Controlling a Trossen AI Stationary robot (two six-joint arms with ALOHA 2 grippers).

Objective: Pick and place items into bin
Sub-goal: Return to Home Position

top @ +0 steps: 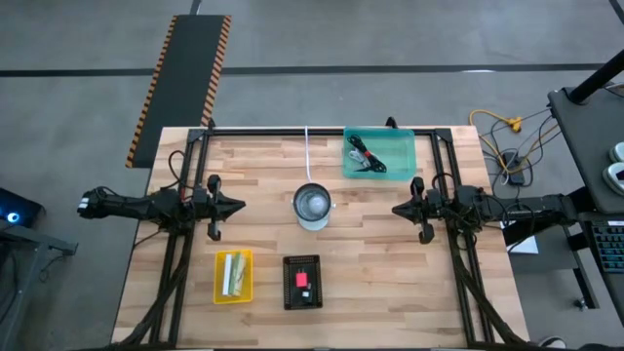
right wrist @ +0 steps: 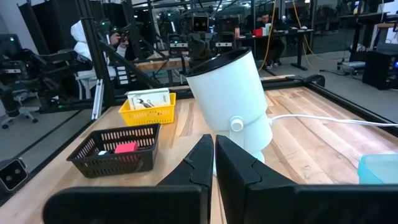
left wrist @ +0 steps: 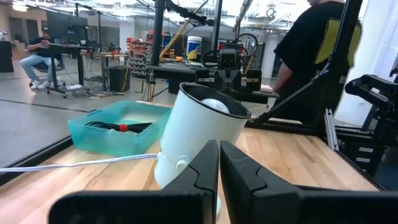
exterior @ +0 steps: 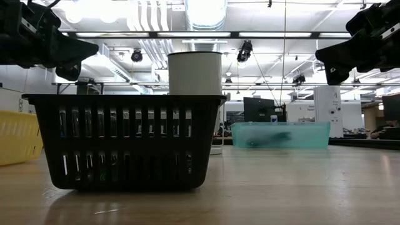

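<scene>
Both arms hover level over a wooden table (top: 468,292), tips facing each other. The left gripper (top: 237,207) and right gripper (top: 397,209) have their fingers pressed together, holding nothing. Bare wood lies ahead of each, up to a round white lamp (top: 312,206) midway between them. Toward the near edge from the left gripper sits a yellow bin (top: 217,283) holding white packets (top: 234,273). Beside it, a black basket (top: 289,283) holds a pink cube (top: 304,280). Toward the far edge from the right gripper, a teal bin (top: 400,146) holds black cables (top: 363,156).
</scene>
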